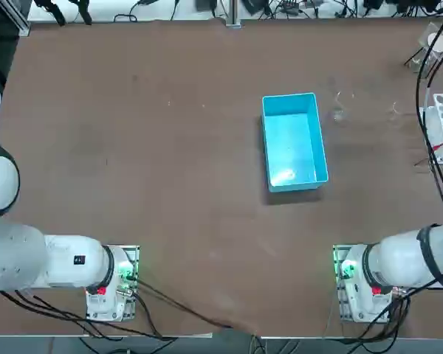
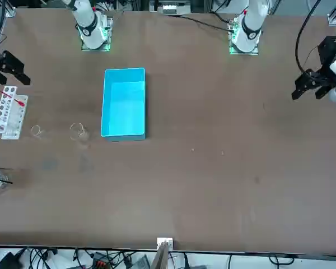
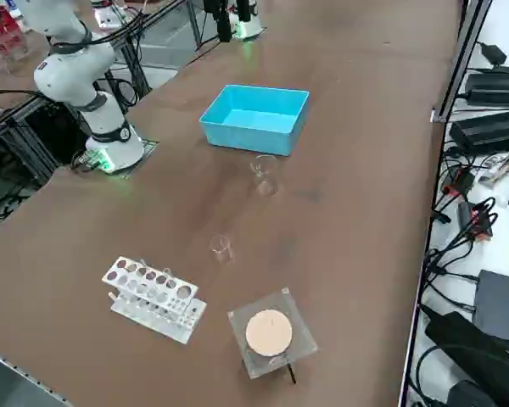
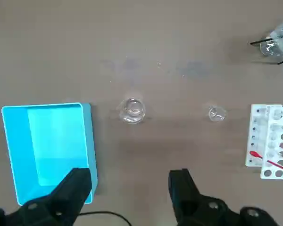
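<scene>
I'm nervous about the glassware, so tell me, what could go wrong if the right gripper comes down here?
The open right gripper hangs above the table beside the blue bin; a finger could clip its wall. The clear beaker stands upright nearby, so a grazing finger might tip it.

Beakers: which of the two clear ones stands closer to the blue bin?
The larger beaker, beside the blue bin; the smaller beaker stands by the white tube rack. Right gripper hangs open above the table.

Clear glass beaker point(image 4: 132, 109) — upright — just beside the blue bin point(image 4: 87, 141)
</scene>
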{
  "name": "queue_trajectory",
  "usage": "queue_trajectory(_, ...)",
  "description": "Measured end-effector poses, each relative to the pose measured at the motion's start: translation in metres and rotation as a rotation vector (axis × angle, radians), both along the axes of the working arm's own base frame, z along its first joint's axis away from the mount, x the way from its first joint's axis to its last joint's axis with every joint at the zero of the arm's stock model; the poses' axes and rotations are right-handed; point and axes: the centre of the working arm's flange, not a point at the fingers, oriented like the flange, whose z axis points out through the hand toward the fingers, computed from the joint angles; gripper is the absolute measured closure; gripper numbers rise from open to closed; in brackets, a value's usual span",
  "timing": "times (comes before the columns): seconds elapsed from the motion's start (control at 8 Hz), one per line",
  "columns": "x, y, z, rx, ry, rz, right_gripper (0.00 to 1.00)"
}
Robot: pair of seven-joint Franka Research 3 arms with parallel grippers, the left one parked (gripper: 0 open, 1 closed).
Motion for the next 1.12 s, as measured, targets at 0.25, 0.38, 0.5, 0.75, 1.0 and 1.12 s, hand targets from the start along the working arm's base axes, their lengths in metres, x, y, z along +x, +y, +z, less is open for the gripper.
queue_trajectory(0.25, 0.000, 0.000, 0.000, 0.000, 0.000, 0.000, 0.00)
queue_trajectory(0.38, 0.000, 0.000, 0.000, 0.000, 0.001, 0.000, 0.00)
queue_trajectory(0.5, 0.001, 0.000, -0.001, 0.000, 0.002, 0.000, 0.00)
queue_trajectory(0.75, 0.007, -0.004, -0.008, -0.005, -0.007, -0.008, 0.00)
queue_trajectory(1.0, 0.017, -0.029, -0.031, -0.012, -0.011, -0.052, 0.00)
queue_trajectory(1.12, 0.023, -0.045, -0.050, -0.014, -0.014, -0.081, 0.00)
